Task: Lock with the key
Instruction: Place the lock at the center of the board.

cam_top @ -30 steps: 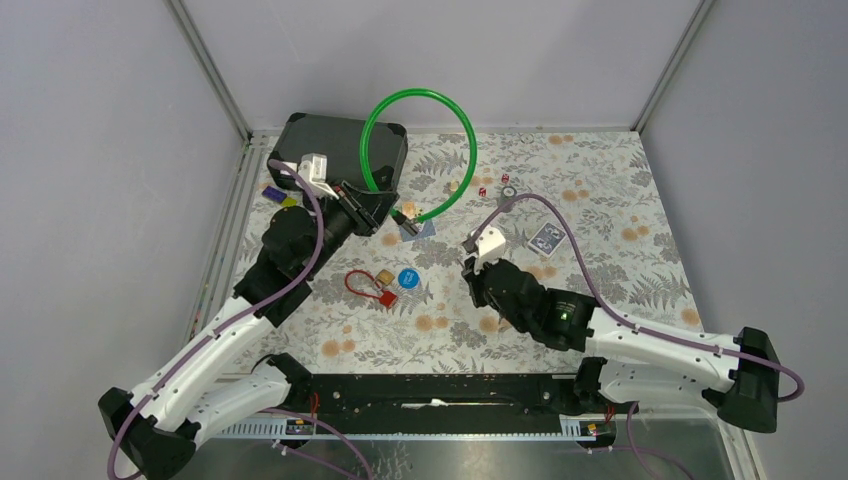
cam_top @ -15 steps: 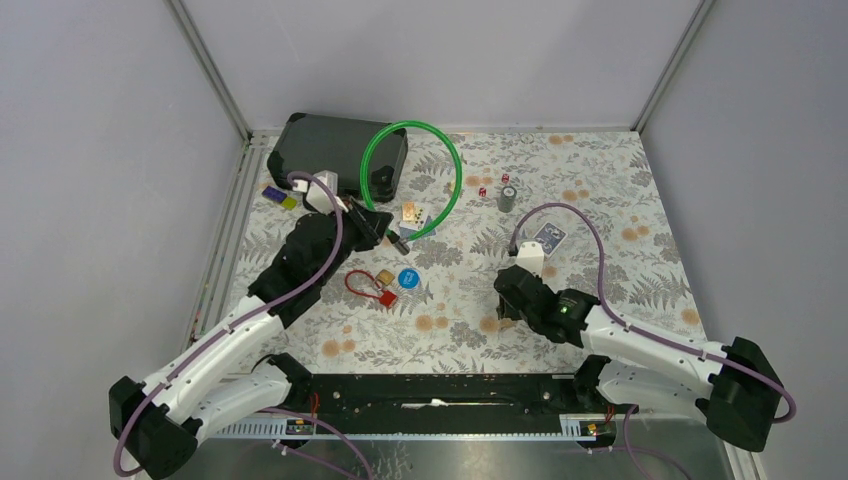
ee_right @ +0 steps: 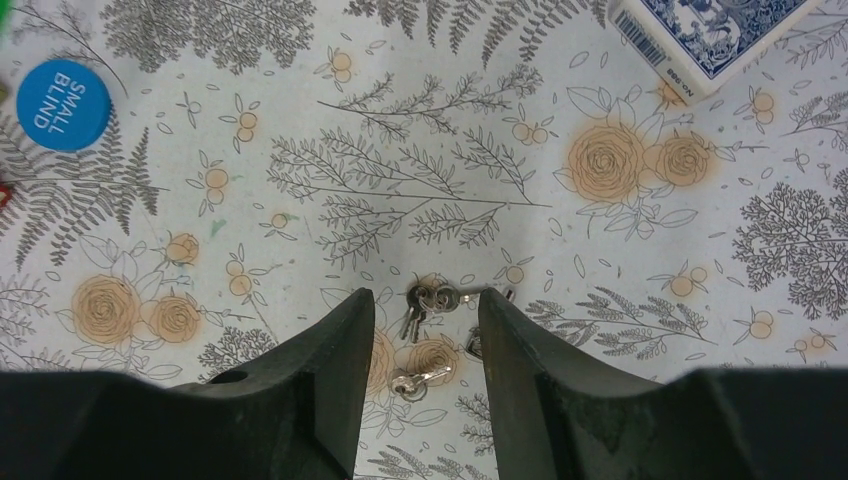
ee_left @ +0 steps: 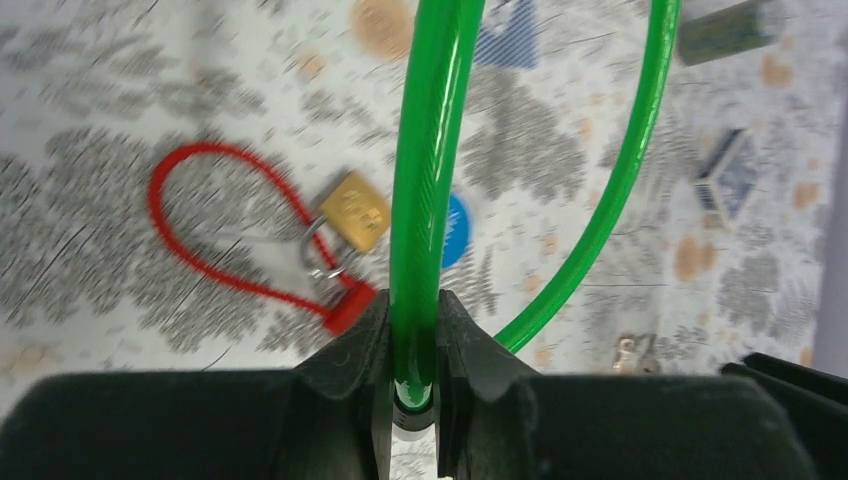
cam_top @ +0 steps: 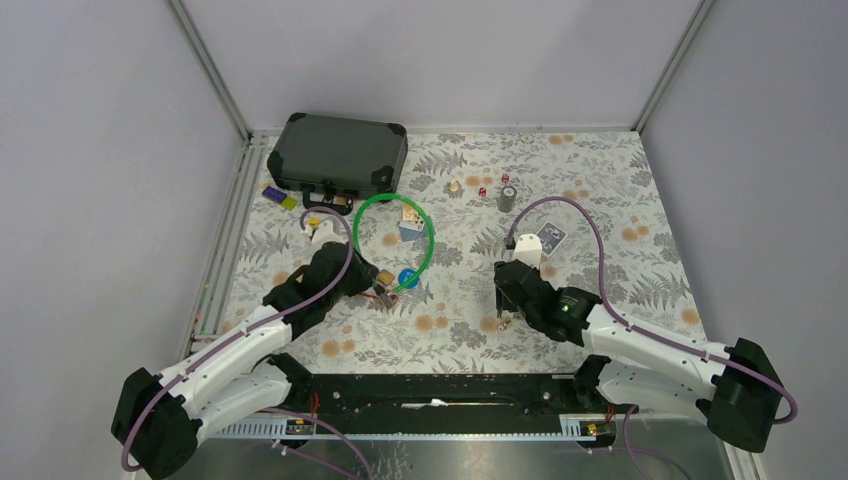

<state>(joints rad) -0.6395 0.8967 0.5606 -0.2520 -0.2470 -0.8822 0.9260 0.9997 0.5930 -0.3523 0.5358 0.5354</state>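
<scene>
My left gripper (ee_left: pixel 413 312) is shut on one end of the green cable lock (ee_left: pixel 430 150), whose loop (cam_top: pixel 393 240) arcs out over the flowered cloth. A red cable lock with a brass padlock (ee_left: pixel 355 210) lies just beyond it. The right gripper (ee_right: pixel 425 297) stands open, low over the cloth. A small bunch of keys (ee_right: pixel 432 298) on a ring lies between its fingertips, and a single key (ee_right: pixel 420 378) lies a little nearer. In the top view these keys (cam_top: pixel 503 322) sit by the right gripper (cam_top: pixel 508 305).
A black case (cam_top: pixel 340 150) stands at the back left. A blue chip (cam_top: pixel 406 277) lies by the padlock. A blue card box (cam_top: pixel 547 237), a grey cylinder (cam_top: pixel 507 197), small dice (cam_top: pixel 481 191) and another small box (cam_top: pixel 410 213) are scattered behind.
The left arm has pulled the green cable lock from beside the case toward the near middle. The right gripper has moved right and opened; the keys now lie on the cloth.
</scene>
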